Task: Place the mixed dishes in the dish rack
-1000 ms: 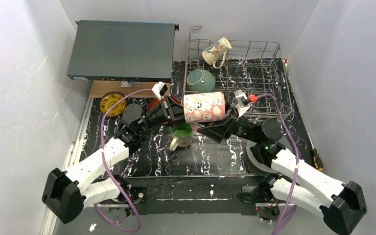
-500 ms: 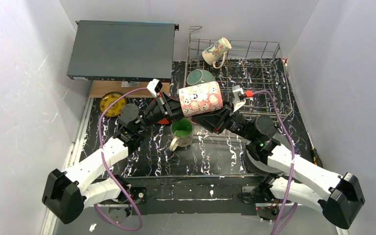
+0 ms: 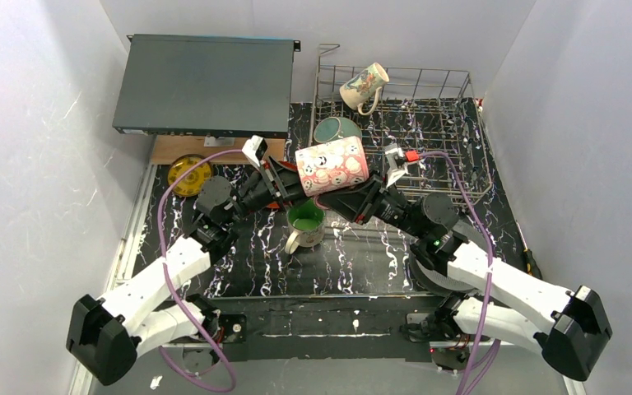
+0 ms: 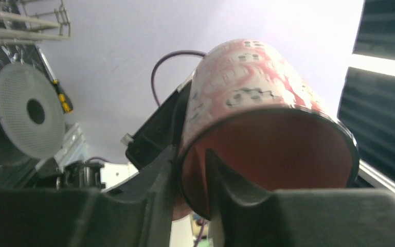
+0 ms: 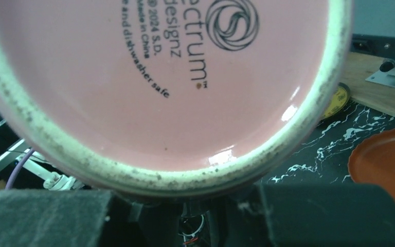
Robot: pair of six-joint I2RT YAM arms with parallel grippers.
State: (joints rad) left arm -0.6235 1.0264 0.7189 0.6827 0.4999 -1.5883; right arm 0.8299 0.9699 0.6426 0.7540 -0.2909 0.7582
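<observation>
The pink mug (image 3: 332,167) hangs on its side above the mat, in front of the dish rack (image 3: 395,72). My left gripper (image 3: 300,185) is shut on its rim, one finger inside and one outside, as the left wrist view (image 4: 193,154) shows. My right gripper (image 3: 360,196) is shut on the mug's handle, near its base. The floral mug (image 3: 364,85) and the teal bowl (image 3: 336,129) are in the rack. The white mug with a green inside (image 3: 305,222) stands on the mat. The yellow dish (image 3: 189,174) lies at the left. The red-orange plate (image 5: 385,159) is mostly hidden under my left arm.
A flat dark grey box (image 3: 202,82) lies at the back left on a wooden board (image 3: 181,148). A screwdriver (image 3: 529,259) lies at the right edge. The ribbed grey disc (image 4: 28,116) lies under my right arm. White walls close in on three sides.
The pink mug has moved up and to the left in my left gripper and tilted. My right gripper has followed and closed on its handle.
</observation>
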